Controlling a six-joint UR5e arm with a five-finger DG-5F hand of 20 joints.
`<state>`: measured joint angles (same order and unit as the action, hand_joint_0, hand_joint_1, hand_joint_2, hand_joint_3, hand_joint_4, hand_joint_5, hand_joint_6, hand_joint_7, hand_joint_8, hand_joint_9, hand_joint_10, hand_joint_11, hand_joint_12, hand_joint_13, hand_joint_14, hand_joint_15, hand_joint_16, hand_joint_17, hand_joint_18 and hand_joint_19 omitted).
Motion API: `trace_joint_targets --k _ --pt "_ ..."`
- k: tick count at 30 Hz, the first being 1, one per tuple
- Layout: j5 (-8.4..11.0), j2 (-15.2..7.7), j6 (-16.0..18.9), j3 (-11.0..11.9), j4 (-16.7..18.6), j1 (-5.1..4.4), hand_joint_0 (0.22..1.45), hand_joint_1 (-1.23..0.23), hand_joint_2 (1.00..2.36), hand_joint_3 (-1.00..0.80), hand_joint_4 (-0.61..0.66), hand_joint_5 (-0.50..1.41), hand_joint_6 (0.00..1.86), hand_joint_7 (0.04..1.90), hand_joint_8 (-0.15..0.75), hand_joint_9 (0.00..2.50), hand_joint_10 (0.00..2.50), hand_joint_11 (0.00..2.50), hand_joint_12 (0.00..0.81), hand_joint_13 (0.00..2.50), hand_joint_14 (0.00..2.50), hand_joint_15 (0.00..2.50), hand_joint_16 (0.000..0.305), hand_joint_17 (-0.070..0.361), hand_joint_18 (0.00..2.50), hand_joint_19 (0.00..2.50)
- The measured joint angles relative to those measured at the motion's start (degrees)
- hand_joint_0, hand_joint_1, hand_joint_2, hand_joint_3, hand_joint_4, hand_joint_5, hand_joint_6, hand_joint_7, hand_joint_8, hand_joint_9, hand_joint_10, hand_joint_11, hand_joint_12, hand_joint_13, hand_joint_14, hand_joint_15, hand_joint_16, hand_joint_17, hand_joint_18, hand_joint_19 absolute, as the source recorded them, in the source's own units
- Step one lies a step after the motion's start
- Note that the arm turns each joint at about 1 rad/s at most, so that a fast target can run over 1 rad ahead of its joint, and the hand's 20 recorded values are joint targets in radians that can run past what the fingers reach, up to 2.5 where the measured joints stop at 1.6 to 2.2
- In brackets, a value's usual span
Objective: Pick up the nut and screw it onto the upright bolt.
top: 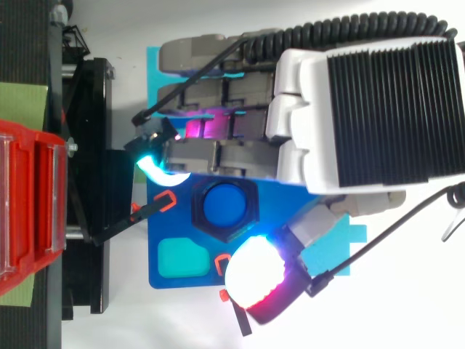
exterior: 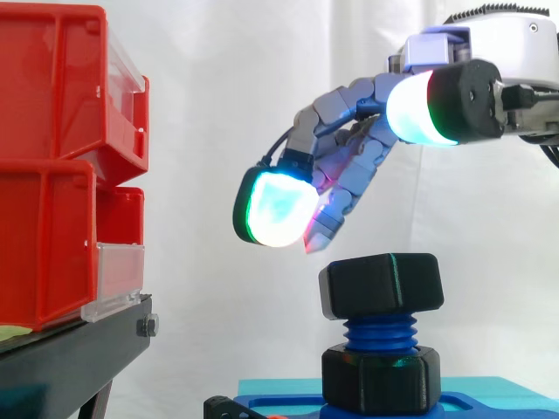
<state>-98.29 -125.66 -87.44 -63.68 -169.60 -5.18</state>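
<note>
Hand reaching in from the right, angled downward, fingers relaxed, thumb spread apart

A robotics lab bench: a white curtain backs the work, red bins sit on a black stand, and a blue plate holds a bolt upright.

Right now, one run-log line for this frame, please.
hand: open, holds nothing | position: above nut, not touching | nut: on top of upright bolt, thread showing beneath
</note>
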Motion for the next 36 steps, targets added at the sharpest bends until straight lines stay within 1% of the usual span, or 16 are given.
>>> trace_joint_targets --k 4,6,10,13,15,17,19,20,23,24,25,27,31,36 --pt "0.28 -0.05 0.03 0.00 0.45 -0.81 0.47 -0.05 1.00 -0.50 0.19 -0.10 0.50 0.71 0.239 0.80 0.00 0.00 0.301 0.45 0.00 0.00 0.033 0.075 0.13 0.00" --pt "0.34 -0.24 0.08 0.02 0.45 -1.24 0.47 -0.04 1.00 -0.50 0.18 -0.09 0.50 0.70 0.231 0.73 0.00 0.00 0.313 0.35 0.00 0.00 0.034 0.078 0.00 0.00" --pt "0.37 -0.71 0.27 -0.06 0.45 -1.73 0.47 -0.03 1.00 -0.50 0.17 -0.08 0.50 0.70 0.229 0.66 0.00 0.00 0.326 0.28 0.00 0.00 0.036 0.082 0.00 0.00" --pt "0.38 -0.96 0.57 -0.10 0.51 -1.90 0.47 -0.02 1.00 -0.50 0.15 -0.08 0.50 0.72 0.226 0.64 0.00 0.00 0.328 0.28 0.00 0.00 0.037 0.083 0.00 0.00" --pt "0.38 -1.03 0.69 -0.11 0.48 -1.97 0.47 -0.02 1.00 -0.50 0.15 -0.06 0.50 0.77 0.227 0.64 0.00 0.00 0.327 0.27 0.00 0.00 0.037 0.084 0.00 0.00" --pt "0.38 -1.07 0.75 -0.12 0.42 -1.99 0.47 -0.03 1.00 -0.50 0.16 -0.06 0.50 0.82 0.228 0.64 0.00 0.00 0.325 0.28 0.00 0.00 0.037 0.084 0.00 0.00" --pt "0.38 -1.07 0.76 -0.13 0.28 -1.98 0.48 -0.04 1.00 -0.50 0.18 -0.04 0.50 0.94 0.230 0.67 0.00 0.00 0.315 0.31 0.00 0.00 0.035 0.079 0.00 0.00" --pt "0.38 -1.07 0.75 -0.15 0.13 -1.97 0.48 -0.04 1.00 -0.50 0.18 -0.03 0.50 0.97 0.232 0.68 0.00 0.00 0.314 0.32 0.00 0.00 0.034 0.077 0.00 0.00" --pt "0.38 -1.07 0.75 -0.48 -0.03 -1.90 0.48 -0.05 1.00 -0.50 0.16 -0.02 0.50 1.08 0.240 0.71 0.00 0.00 0.306 0.35 0.00 0.00 0.033 0.073 0.00 0.00" --pt "0.38 -1.07 0.75 -0.69 -0.01 -1.88 0.49 -0.06 1.00 -0.50 0.13 -0.01 0.50 1.13 0.244 0.73 0.00 0.00 0.300 0.37 0.00 0.00 0.031 0.070 0.00 0.00" --pt "0.38 -1.07 0.76 -0.92 0.03 -1.85 0.49 -0.06 1.00 -0.50 0.14 -0.01 0.50 1.14 0.246 0.73 0.00 0.00 0.300 0.38 0.00 0.00 0.031 0.070 0.00 0.00" --pt "0.38 -1.07 0.77 -1.50 0.29 -1.78 0.49 -0.07 1.00 -0.50 0.10 0.00 0.51 1.23 0.245 0.77 0.00 0.00 0.288 0.41 0.00 0.00 0.029 0.065 0.01 0.00" --pt "0.38 -1.07 0.78 -2.36 1.17 -1.57 0.50 -0.08 1.00 -0.50 0.06 0.02 0.50 1.31 0.245 0.82 0.00 0.00 0.278 0.45 0.00 0.00 0.027 0.060 0.06 0.00" --pt "0.35 -1.07 0.78 -2.64 1.48 -1.28 0.50 -0.09 1.00 -0.50 0.03 0.05 0.50 1.39 0.249 0.92 0.00 0.00 0.257 0.53 0.00 0.00 0.023 0.053 0.16 0.00"
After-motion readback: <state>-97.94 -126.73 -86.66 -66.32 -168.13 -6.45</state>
